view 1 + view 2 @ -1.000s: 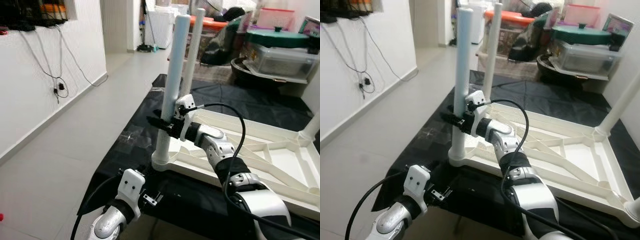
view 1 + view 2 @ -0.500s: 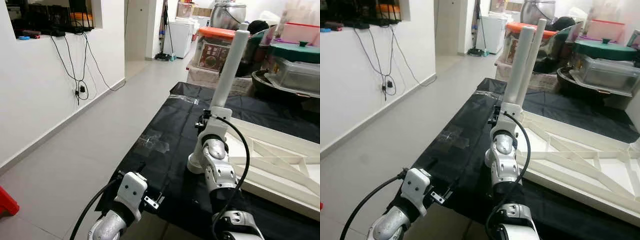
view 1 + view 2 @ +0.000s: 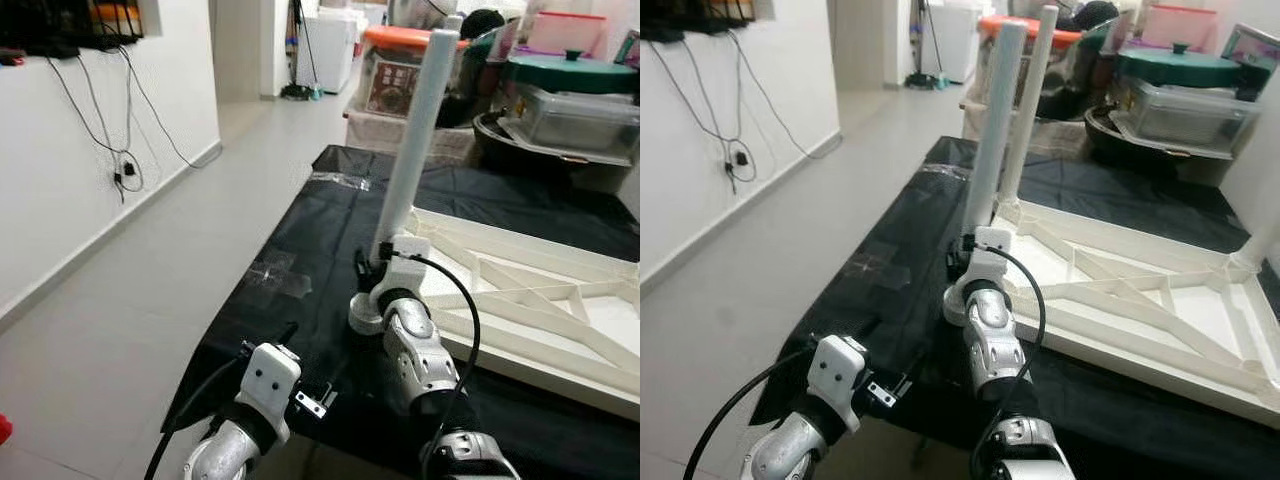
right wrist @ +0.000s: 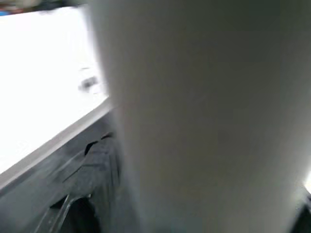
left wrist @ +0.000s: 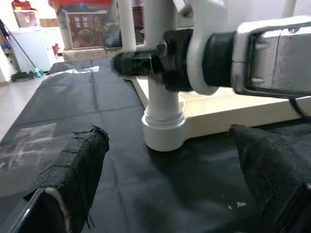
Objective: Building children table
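Your right wrist view: blurred white table leg (image 4: 204,116) fills close foreground; white room wall (image 4: 43,87) beside it, black sheet (image 4: 58,194) below.

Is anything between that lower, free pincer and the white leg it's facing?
Nothing visible. The left pincer is open, with bare black sheet between it and the leg's base. The right pincer is higher on that leg.

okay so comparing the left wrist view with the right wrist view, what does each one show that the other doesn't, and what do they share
The left wrist view shows the left pincer with its padded fingers apart above the black sheet, the leg's round socket, and the right pincer at the table leg. The right wrist view has that leg close up and blurred, plus the white room wall. Both share the white leg and the dark sheet.
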